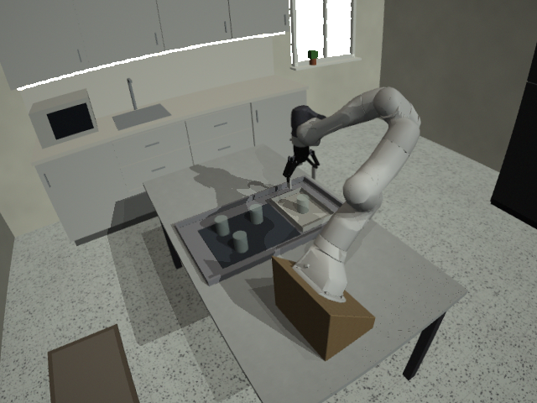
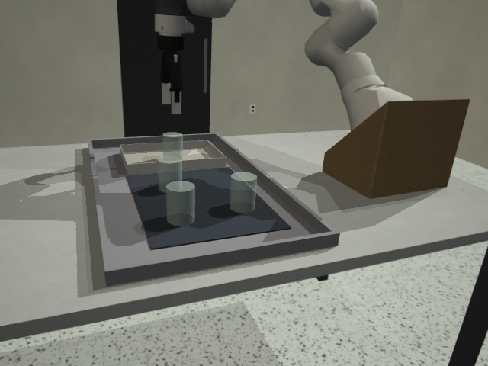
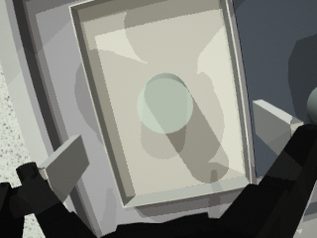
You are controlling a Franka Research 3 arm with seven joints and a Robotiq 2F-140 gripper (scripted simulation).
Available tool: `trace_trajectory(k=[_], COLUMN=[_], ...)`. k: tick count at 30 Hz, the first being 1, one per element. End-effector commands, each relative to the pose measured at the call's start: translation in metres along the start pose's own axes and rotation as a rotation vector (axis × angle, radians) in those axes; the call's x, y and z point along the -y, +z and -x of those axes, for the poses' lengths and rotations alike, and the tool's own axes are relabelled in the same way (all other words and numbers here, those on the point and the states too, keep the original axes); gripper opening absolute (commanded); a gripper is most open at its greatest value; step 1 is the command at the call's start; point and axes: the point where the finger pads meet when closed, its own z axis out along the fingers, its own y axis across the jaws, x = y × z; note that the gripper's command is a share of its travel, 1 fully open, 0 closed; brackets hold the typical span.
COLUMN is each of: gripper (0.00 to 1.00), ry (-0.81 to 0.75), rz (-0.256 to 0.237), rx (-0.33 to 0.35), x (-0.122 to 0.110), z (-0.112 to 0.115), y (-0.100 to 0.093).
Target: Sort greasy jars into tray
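My gripper [image 1: 301, 180] [image 2: 171, 104] [image 3: 167, 134] is open and empty, high above the tray. One pale green glass jar [image 1: 302, 203] [image 2: 172, 143] [image 3: 165, 105] stands upright inside the beige tray [image 1: 303, 226] [image 2: 146, 168] [image 3: 188, 192], near its middle and clear of the rims. On the dark mat [image 1: 216, 251] [image 2: 220, 230] [image 3: 267, 50] stand three more upright jars, apart from each other: one [image 1: 256, 214] [image 2: 170, 174] [image 3: 313, 103] nearest the tray, one [image 1: 221, 226] [image 2: 180, 203] at the far left, and one [image 1: 240, 242] [image 2: 242, 193] on the robot's side. Grease cannot be seen.
A raised grey border [image 1: 195, 261] [image 2: 220, 253] surrounds the mat and tray on the table. The arm's wooden base block [image 1: 303, 303] [image 2: 417, 146] stands outside this border. The tray lies directly beside the mat's end.
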Motion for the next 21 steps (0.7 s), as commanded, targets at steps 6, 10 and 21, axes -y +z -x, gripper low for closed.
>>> trace_trajectory(k=[6,10,21], gripper=[1.0,1.0,1.0], ry=[-0.005,-0.005,-0.005], rz=[0.0,0.0,0.0], rx=[-0.003,-0.003,-0.003], x=[-0.024,-0.056,-0.129], z=[-0.006,-0.013,-0.03], y=[-0.001,-0.001,-0.001])
